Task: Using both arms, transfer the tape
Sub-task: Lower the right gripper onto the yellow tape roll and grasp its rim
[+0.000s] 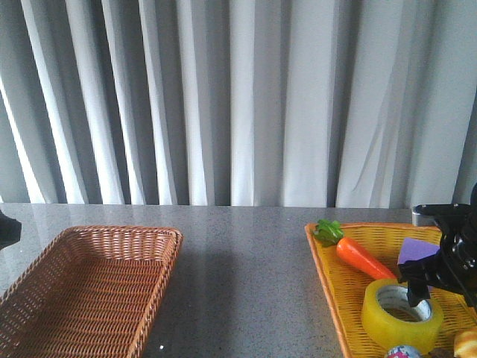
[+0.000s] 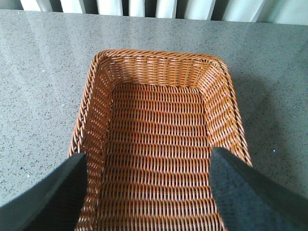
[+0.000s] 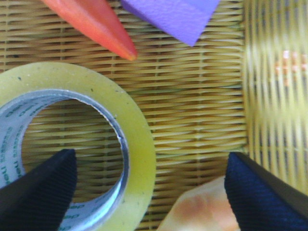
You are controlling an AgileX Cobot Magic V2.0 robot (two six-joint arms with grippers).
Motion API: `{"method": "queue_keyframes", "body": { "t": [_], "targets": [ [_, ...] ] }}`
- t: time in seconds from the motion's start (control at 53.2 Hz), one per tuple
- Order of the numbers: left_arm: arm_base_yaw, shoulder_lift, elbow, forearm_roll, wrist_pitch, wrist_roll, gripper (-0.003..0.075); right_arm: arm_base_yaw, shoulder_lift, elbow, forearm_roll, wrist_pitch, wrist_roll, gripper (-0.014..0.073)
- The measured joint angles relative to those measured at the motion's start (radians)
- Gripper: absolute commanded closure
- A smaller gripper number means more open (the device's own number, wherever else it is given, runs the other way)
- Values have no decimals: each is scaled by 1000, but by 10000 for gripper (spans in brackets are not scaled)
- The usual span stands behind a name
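— So where do things stand, left to right?
— Left gripper hovers spread over the brown basket. The tape lies flat in the yellow tray, right gripper spread astride its wall.
— Handling?
— Probably light, stiff, slick; pinch that wall.

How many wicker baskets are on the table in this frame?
2: a brown basket at front left, nothing visible inside, and a yellow basket at front right holding the tape, carrot and purple block.
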Motion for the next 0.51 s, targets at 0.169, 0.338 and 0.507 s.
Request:
{"method": "queue_keyframes", "body": {
  "t": [0.169, 0.338, 0.507],
  "targets": [
    [0, 0, 0, 0, 0, 0, 217, 0, 48, -7, 3, -3, -8, 91],
    [0, 0, 0, 0, 0, 0, 217, 0, 79, -34, 4, -3, -13, 163],
    [0, 0, 0, 0, 0, 0, 217, 0, 103, -57, 7, 1, -28, 281]
  ]
}}
